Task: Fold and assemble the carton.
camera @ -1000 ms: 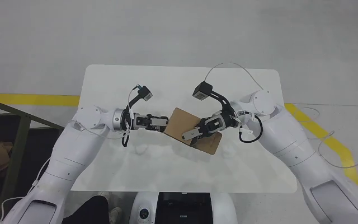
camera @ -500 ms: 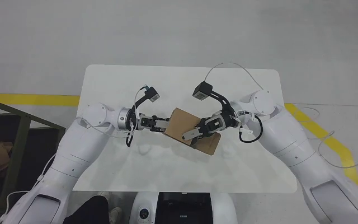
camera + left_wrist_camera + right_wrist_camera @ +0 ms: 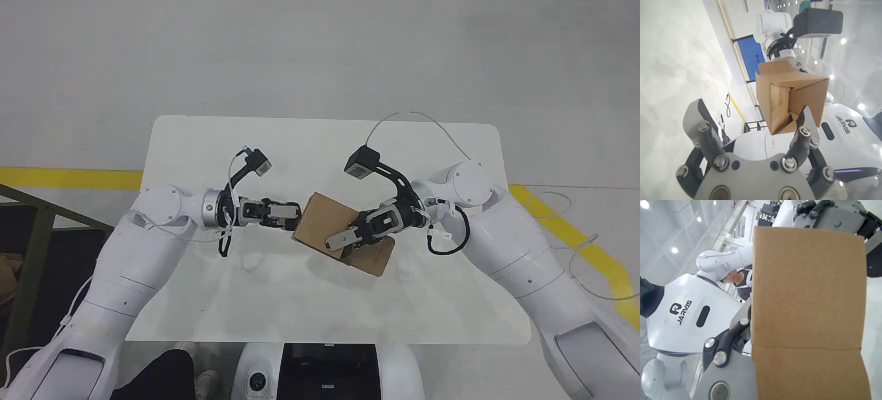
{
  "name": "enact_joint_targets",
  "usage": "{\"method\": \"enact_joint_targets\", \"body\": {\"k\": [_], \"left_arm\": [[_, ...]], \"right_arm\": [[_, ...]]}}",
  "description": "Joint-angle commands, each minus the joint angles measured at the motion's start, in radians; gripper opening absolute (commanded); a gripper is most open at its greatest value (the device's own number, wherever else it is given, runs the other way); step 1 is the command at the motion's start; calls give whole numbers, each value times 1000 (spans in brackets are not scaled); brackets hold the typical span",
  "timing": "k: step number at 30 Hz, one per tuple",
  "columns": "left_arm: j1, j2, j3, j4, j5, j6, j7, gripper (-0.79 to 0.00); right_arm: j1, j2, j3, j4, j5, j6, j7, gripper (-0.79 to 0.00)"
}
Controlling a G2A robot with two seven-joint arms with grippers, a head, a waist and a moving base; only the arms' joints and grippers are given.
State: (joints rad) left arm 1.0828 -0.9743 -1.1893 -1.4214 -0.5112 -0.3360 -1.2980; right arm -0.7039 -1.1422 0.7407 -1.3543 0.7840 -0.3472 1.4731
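The carton (image 3: pixel 322 222) hung over the table's (image 3: pixel 200 150) middle, pinched in the right gripper (image 3: pixel 338 241) with its flapped end offered toward the table's left side — there the left gripper (image 3: pixel 753 115) hovered, fingers spread wide, probably to press flaps.

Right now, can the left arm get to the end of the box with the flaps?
Probably yes. The left gripper is open and faces the flap end of the carton, with nothing between them. The right gripper holds the carton with that end turned toward it.
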Motion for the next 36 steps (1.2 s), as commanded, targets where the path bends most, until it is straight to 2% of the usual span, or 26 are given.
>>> {"method": "enact_joint_targets", "body": {"k": [1, 5, 8, 14, 19, 26, 29, 36], "left_arm": [[24, 9, -34, -2, 21, 3, 11, 0], [59, 22, -90, -25, 53, -3, 31, 0], [75, 30, -117, -45, 96, -44, 39, 0], [71, 34, -140, -43, 152, -227, 41, 0], [52, 45, -110, -73, 206, -327, 141, 0], [25, 80, -34, -75, 236, -481, 294, 0], [25, 80, -34, -75, 236, -481, 294, 0], [25, 80, -34, -75, 236, -481, 294, 0]], "right_arm": [[0, 0, 0, 0, 0, 0, 0, -785], [0, 0, 0, 0, 0, 0, 0, -785], [0, 0, 0, 0, 0, 0, 0, -785], [-11, 0, -7, -35, -30, 71, 29, -785], [2, -9, -71, -29, -5, 123, 63, -785], [57, -20, -235, 32, 96, 88, 63, -785], [82, -23, -279, 79, 122, 63, 63, -785], [82, -23, -279, 79, 122, 63, 63, -785]]}}
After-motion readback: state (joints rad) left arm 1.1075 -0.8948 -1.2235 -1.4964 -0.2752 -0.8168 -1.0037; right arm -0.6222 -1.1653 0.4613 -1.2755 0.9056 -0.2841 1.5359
